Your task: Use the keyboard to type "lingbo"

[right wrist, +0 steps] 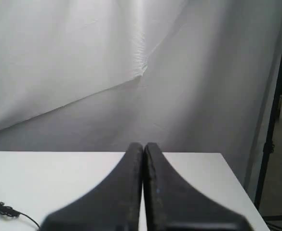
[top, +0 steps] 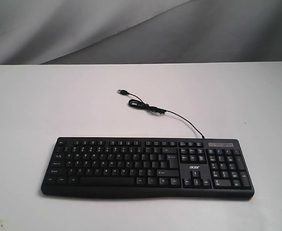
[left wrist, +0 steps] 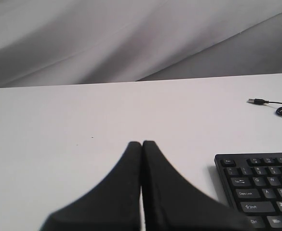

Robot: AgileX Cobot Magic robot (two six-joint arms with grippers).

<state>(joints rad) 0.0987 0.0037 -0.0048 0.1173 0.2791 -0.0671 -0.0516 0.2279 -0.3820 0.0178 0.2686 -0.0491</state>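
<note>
A wide black keyboard [top: 145, 167] with white legends and an "acer" logo lies flat near the table's front. Its thin black cable [top: 153, 108] curls behind it and ends in a loose USB plug [top: 122, 91]. Neither arm shows in the exterior view. In the left wrist view my left gripper [left wrist: 141, 144] is shut and empty above bare table, with the keyboard's Esc-side corner [left wrist: 259, 190] off to one side and the plug [left wrist: 256, 101] beyond. My right gripper [right wrist: 143, 146] is shut too, empty, over the table's far right part; only a bit of cable [right wrist: 1, 208] shows there.
The white table [top: 34, 106] ends at its back edge against a grey-white draped backdrop [top: 131, 29]. The right wrist view shows the table's right edge [right wrist: 237, 185] and a dark stand pole [right wrist: 271, 134] beyond it.
</note>
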